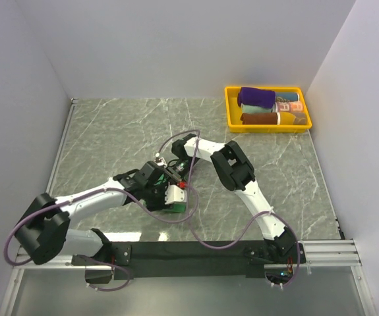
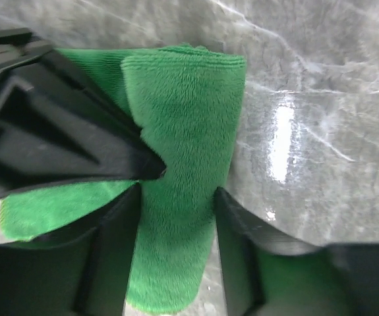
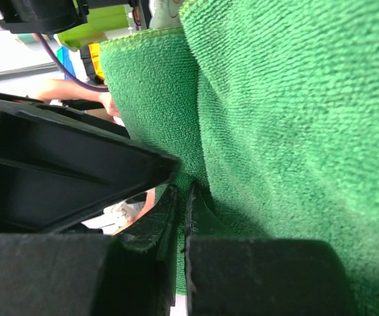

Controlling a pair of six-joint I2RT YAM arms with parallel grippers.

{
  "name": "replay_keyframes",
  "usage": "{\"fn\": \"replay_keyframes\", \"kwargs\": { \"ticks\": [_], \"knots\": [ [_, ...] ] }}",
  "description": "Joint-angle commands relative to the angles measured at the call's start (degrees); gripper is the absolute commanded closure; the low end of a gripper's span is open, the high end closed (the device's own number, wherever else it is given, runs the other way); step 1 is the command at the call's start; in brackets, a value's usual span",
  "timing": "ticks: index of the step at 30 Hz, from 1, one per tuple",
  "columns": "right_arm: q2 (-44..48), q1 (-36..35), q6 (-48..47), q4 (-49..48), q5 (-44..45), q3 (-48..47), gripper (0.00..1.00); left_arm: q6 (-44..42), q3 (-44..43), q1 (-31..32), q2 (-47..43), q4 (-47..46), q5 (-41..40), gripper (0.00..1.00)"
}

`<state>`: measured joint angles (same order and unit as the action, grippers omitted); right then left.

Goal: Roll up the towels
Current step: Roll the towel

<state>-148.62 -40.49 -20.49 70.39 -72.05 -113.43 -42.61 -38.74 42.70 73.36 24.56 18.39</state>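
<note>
Where: The green towel (image 2: 182,118) lies near the middle of the bench (image 2: 308,79), under both arms. From above, only a bit of green peeks out on the 6 o'clock side of the tools.
Purple towel: The purple towel (image 1: 256,97) sits rolled up in the yellow tray (image 1: 231,108), far off in the 1 o'clock corner of the bench.
Left tool: The left tool (image 2: 176,194) is about half wide. The fat rolled part sits between its fingers and touches both.
Right tool: The right tool (image 3: 181,197) is pinched tight on a thin fold of the green towel.
Long way: In the left wrist view the roll runs from 12 o'clock to 6 o'clock, leaning a little. One end of the roll points to 12. From above I cannot tell which way it runs, because the arms hide it.
Loose part: A flat bit sticks out toward 9 o'clock in that view. It is not rolled up.
Could go wrong: I think the roll may pop open if the left tool lets go, because soft cloth springs back.
Could go wrong too: If the right tool pulls away while it pinches, it may drag the fold and undo the roll.
Bump: The two tools are very close, so one may knock the other.
</note>
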Motion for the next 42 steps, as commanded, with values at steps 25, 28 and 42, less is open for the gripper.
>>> {"fn": "replay_keyframes", "kwargs": {
  "ticks": [25, 28, 42],
  "knots": [
    [39.4, 25.0, 5.7, -16.7, 25.8, 16.7, 0.59, -5.1, -22.7, -9.8, 31.2, 31.4, 20.4, 0.94],
    [48.4, 27.4, 6.1, -19.1, 26.3, 25.3, 0.6, -7.2, -28.8, -13.6, 39.0, 36.6, 21.5, 0.93],
    [70.9, 16.3, 0.9, -22.7, 36.3, 48.3, 0.63, -8.5, -55.6, -20.7, 64.8, 44.5, 20.5, 0.89]
  ]
}}
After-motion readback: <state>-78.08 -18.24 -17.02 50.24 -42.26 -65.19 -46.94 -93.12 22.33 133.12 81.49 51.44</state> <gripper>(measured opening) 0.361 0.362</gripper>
